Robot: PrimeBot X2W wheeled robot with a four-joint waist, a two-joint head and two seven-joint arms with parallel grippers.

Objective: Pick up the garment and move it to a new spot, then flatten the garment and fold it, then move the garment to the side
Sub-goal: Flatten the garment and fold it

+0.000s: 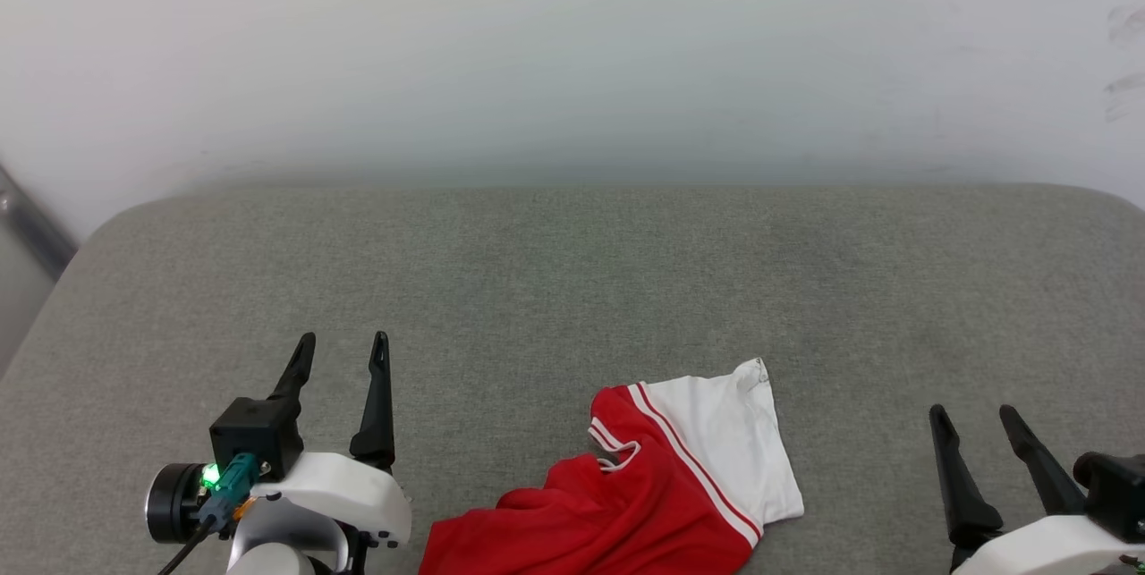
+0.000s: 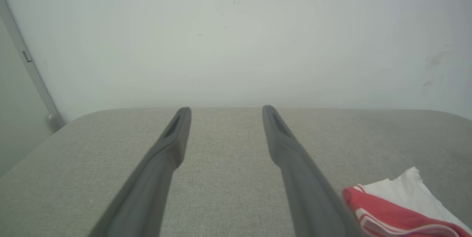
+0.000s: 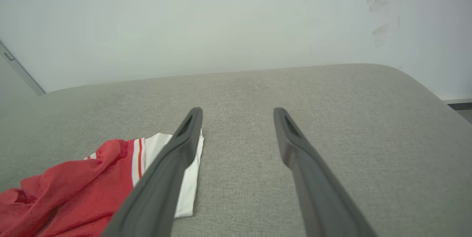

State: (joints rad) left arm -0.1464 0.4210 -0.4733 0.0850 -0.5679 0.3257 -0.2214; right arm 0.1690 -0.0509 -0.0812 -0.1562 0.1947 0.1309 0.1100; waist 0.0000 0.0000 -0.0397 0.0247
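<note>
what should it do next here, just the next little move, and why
Probably lower the right gripper inward toward the white sleeve of the garment to grasp it. Both it and the left gripper stand open and empty, and the garment lies crumpled on the grey surface between them, untouched.

The left gripper point(image 1: 344, 341) and the right gripper point(image 1: 972, 414) are both hovering well above the table, pointing forward, gaping wide, holding nothing.

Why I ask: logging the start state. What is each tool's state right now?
Left tool: open, holding nothing.
Right tool: open, holding nothing; the garment lies between them, touched by neither.
</note>
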